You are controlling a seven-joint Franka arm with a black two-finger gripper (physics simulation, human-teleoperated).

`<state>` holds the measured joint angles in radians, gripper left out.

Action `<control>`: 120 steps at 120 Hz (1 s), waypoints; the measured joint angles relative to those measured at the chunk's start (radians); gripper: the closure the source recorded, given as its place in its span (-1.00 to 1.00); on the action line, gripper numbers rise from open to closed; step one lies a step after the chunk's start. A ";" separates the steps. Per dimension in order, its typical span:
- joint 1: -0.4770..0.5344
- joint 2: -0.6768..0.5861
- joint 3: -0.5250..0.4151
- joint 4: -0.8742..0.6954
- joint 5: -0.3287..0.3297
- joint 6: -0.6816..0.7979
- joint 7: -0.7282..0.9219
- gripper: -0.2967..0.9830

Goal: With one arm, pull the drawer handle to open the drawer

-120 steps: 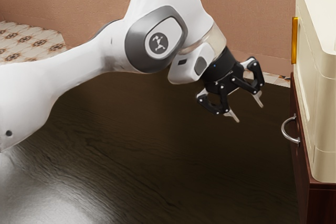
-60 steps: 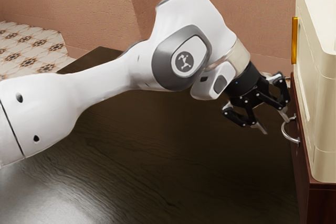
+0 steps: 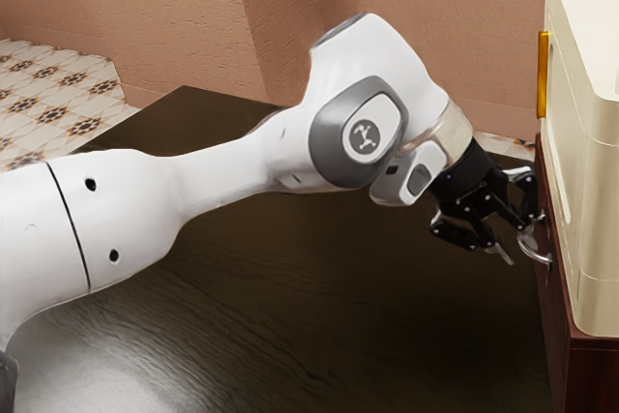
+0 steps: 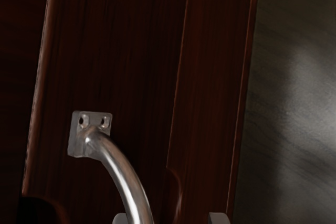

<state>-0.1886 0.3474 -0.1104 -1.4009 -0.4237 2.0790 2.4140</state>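
In the exterior view my black gripper is tilted down at the curved metal handle on the dark red-brown drawer front. Its fingers stand apart, with one tip right by the upper part of the handle. The wrist view has my gripper with two separated grey tips. Between them, close beside one tip, runs the silver handle, fixed by a screwed plate to the wooden drawer front. Contact with the handle cannot be made out.
A cream-coloured unit stands on the red-brown cabinet, with a yellow strip on its side facing the arm. The dark wood-grained surface extends below the arm. Behind it is a brownish wall.
My gripper has moved toward the exterior view's right and down, from well short of the handle to right at it. The handle and drawer front have not visibly moved.
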 joint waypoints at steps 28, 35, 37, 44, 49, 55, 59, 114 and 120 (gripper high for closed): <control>0.003 -0.001 0.002 -0.018 -0.006 0.014 0.030 0.55; 0.007 -0.020 0.004 -0.041 -0.006 0.017 0.037 0.58; 0.010 -0.028 0.004 -0.052 -0.007 0.018 0.038 0.59; 0.019 -0.056 0.005 -0.086 -0.005 0.024 0.044 0.61; 0.020 -0.074 0.005 -0.108 -0.005 0.028 0.048 0.62; 0.023 -0.095 0.006 -0.130 -0.005 0.032 0.052 0.63; 0.023 -0.109 0.007 -0.145 -0.004 0.034 0.055 0.64; 0.101 -0.212 0.006 -0.275 -0.012 0.048 0.089 0.65; 0.107 -0.222 0.006 -0.290 -0.013 0.049 0.091 0.65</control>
<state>-0.0815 0.1254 -0.1047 -1.6906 -0.4362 2.1275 2.5055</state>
